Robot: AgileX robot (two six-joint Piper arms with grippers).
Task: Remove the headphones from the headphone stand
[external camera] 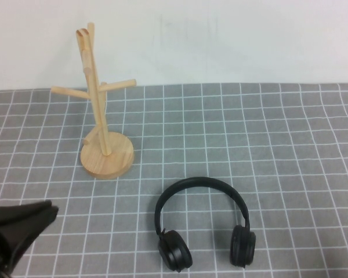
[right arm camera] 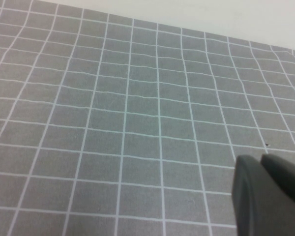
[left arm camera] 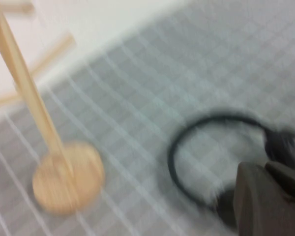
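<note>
The black headphones [external camera: 200, 181] lie flat on the grey grid mat, headband toward the back, both ear cups toward the front edge. The wooden headphone stand [external camera: 98, 98] stands upright at the back left with nothing on its pegs. My left gripper [external camera: 46, 209] is at the front left, left of the headphones and apart from them, shut and empty. The left wrist view is blurred and shows the stand [left arm camera: 37, 108], the headphones [left arm camera: 221, 118] and the left gripper [left arm camera: 265, 169]. My right gripper [right arm camera: 260, 160] shows only in the right wrist view, shut and empty above bare mat.
The grey mat with white grid lines [external camera: 278, 145] covers the table. A white wall [external camera: 220, 40] runs along the back, right behind the stand.
</note>
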